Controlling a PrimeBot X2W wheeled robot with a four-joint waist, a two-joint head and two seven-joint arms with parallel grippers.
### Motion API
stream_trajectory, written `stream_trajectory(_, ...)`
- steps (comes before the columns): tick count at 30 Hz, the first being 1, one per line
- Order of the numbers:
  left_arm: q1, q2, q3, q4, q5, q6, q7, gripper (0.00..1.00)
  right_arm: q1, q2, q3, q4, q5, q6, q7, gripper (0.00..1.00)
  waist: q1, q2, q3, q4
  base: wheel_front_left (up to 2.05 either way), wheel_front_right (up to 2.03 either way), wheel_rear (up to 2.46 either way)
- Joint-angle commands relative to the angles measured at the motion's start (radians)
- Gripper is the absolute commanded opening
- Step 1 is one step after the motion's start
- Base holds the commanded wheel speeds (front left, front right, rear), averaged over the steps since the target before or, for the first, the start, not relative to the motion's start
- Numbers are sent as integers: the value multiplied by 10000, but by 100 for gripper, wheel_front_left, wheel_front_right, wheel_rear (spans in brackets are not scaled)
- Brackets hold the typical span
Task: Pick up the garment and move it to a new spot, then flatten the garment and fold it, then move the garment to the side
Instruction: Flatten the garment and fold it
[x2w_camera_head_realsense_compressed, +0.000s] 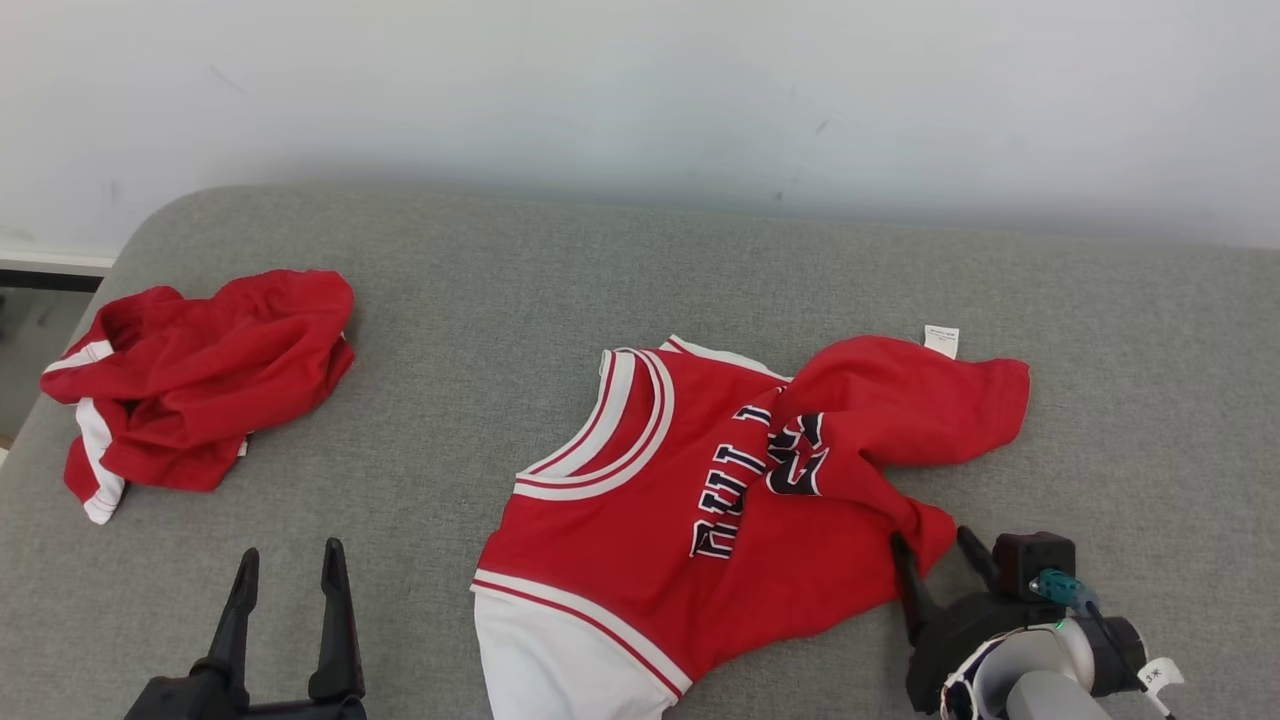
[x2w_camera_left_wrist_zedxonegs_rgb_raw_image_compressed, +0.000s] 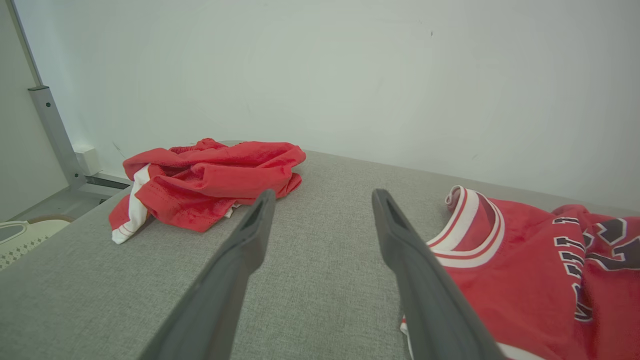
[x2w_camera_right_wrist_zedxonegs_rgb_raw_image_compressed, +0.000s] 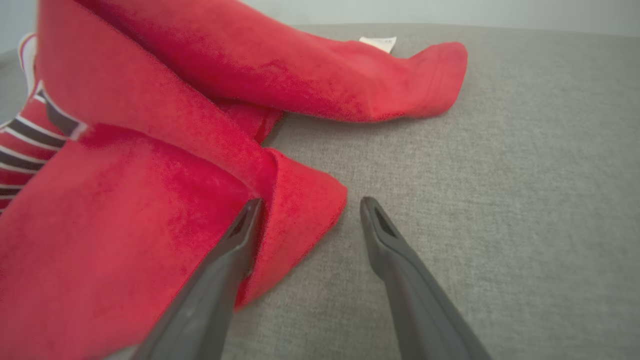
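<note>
1. The red jersey (x2w_camera_head_realsense_compressed: 640, 500) lies front side up on the grey cushion (x2w_camera_head_realsense_compressed: 500, 260), its right part twisted and folded over the lettering
2. At the jersey's near right corner is the right gripper (x2w_camera_head_realsense_compressed: 931, 538), fingers spread, with a fold of cloth lying loose between them, not pinched
3. Left of the jersey, the left gripper (x2w_camera_head_realsense_compressed: 290, 552) has its fingers wide apart over bare cushion, gripping nothing
4. Farther left, well apart from the jersey, a second red garment (x2w_camera_head_realsense_compressed: 200, 380) lies bunched

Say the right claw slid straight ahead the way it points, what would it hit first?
Probably the red jersey: its folded corner lies between the open fingers of the right gripper. Depth is unclear.
</note>
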Motion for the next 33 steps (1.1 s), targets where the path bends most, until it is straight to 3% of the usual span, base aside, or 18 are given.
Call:
stream_trajectory(1,-124,-5,8,26,113,-18,-30,100,-88,83,16,151,105,30,-9,100,0,0,-22,33,0,0,0)
stream_trajectory(2,-112,-5,13,46,139,-32,-30,100,-176,126,52,334,208,30,-21,70,0,0,-56,49,0,0,0)
stream_trajectory(3,-83,-4,33,55,161,-47,-32,100,-265,173,140,460,335,30,-68,21,0,0,-86,50,0,0,0)
stream_trajectory(4,-35,-2,73,58,166,-61,-30,100,-339,213,214,506,467,30,-153,0,0,0,-127,34,0,0,0)
stream_trajectory(11,340,-5,96,129,223,-111,-30,100,43,259,515,26,1290,30,-469,0,0,0,-479,-108,0,0,0)
stream_trajectory(19,590,-2,-61,138,9,8,-30,100,2508,245,547,-2875,2116,31,-364,0,0,0,-725,-470,0,0,0)
stream_trajectory(25,581,-4,-104,72,-60,23,-32,100,4339,283,803,-5715,2474,31,1067,0,0,0,-570,-781,0,0,0)
stream_trajectory(26,581,-4,-104,72,-60,23,-32,100,4339,283,803,-5715,2474,31,1067,0,0,0,-570,-781,0,0,0)
stream_trajectory(30,537,-4,-45,98,-76,22,-30,100,5395,277,643,-7007,2593,31,2832,0,0,0,-524,-952,0,0,0)
stream_trajectory(31,513,-5,-33,125,-74,18,-30,100,5538,274,504,-7211,2463,31,3130,18,0,0,-513,-976,0,0,0)
stream_trajectory(32,501,-7,-63,123,-83,40,-30,100,5660,283,403,-7422,2109,31,3350,47,0,0,-510,-988,0,0,0)
stream_trajectory(33,512,-5,-108,100,-94,97,-30,100,5747,288,254,-7648,2094,31,3417,100,0,0,-510,-1002,0,0,0)
